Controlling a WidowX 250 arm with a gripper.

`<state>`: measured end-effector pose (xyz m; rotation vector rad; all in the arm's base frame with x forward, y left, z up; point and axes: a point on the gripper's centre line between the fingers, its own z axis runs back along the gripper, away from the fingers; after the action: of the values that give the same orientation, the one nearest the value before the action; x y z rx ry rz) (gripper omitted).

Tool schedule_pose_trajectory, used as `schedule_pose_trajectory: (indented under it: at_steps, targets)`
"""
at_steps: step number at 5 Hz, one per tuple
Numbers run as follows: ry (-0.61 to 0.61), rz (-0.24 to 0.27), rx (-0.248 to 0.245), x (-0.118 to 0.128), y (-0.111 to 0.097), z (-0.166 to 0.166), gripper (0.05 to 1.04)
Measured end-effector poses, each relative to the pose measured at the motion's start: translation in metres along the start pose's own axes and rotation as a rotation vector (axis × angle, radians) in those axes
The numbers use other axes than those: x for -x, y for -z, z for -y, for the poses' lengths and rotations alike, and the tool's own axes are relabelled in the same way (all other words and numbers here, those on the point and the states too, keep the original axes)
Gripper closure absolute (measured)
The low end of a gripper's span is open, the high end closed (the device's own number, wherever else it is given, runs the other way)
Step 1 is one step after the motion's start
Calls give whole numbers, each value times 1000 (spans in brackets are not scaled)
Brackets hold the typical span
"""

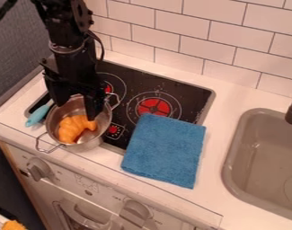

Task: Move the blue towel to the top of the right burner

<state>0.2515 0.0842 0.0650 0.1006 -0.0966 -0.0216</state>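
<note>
My gripper (77,111) hangs over the metal pot (95,143) at the left, its two fingers spread apart with nothing pinched between them. From this slant I can't be sure whether the tips clear the rim or dip just inside it. Below them, an orange toy croissant (76,128) sits in the pot, and a blue-handled utensil (38,115) lies just beside it on the left.

What matters to me is where the blue towel (165,149) lies: right of the gripper and nearer the front edge. It is folded flat, slightly longer near to far, leaning a little rightward at its far end. That end already overlaps the near part of the right burner (154,107); the rest covers the stovetop's (193,94) near right corner and the white counter (223,103).

I judge I must lift clear of the pot, cross right, pinch a fold, and draw the towel farther back and slightly left.
</note>
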Motion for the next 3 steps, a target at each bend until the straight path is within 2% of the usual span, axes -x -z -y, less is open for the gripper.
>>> schedule_pose_trajectory:
  at_steps: [1,2,3]
  targets:
    - [-2,-25,13,3,6,3,83]
    - [83,-37,59,3,8,37,83]
    - [161,-25,64,-4,4,80,83]
